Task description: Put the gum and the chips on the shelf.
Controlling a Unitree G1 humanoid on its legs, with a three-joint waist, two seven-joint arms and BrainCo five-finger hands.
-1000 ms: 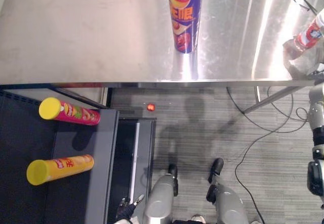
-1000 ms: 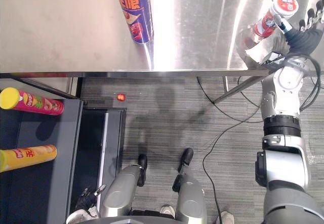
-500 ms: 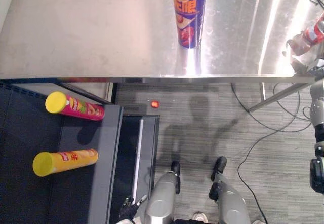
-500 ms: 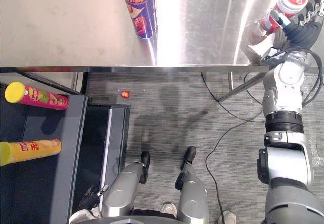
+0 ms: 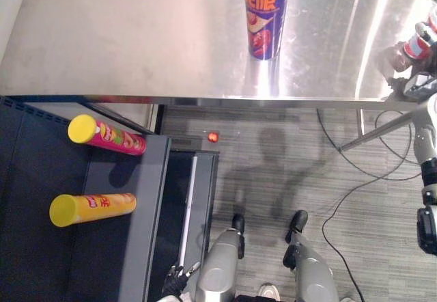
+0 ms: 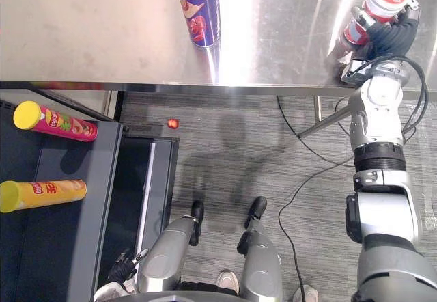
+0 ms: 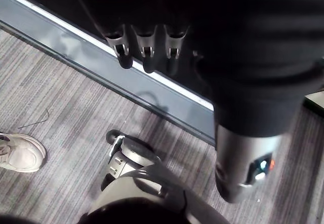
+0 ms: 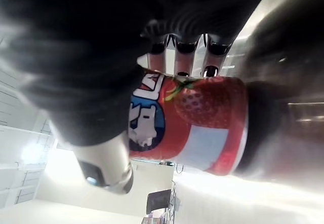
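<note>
I had my right hand (image 6: 390, 37) with its fingers (image 8: 186, 45) wrapped round the gum tub (image 6: 379, 9) on the table (image 5: 136, 42), ready to lift it; the chips can (image 5: 266, 15) stood upright further left. My left hand (image 5: 176, 283) hung slack and empty beside the shelf (image 5: 147, 234)

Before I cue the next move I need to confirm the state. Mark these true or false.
1. The purple chips can stands upright on the steel table. True.
2. The right hand is open and empty. False: its fingers are curled round the gum tub at the table's right end.
3. Two cans lie on their sides on the dark shelf. True: a pink can and a yellow can.
4. The gum tub lies on the shelf. False: it is in the right hand.
5. The left hand holds the chips can. False: it hangs low beside the shelf, holding nothing.
</note>
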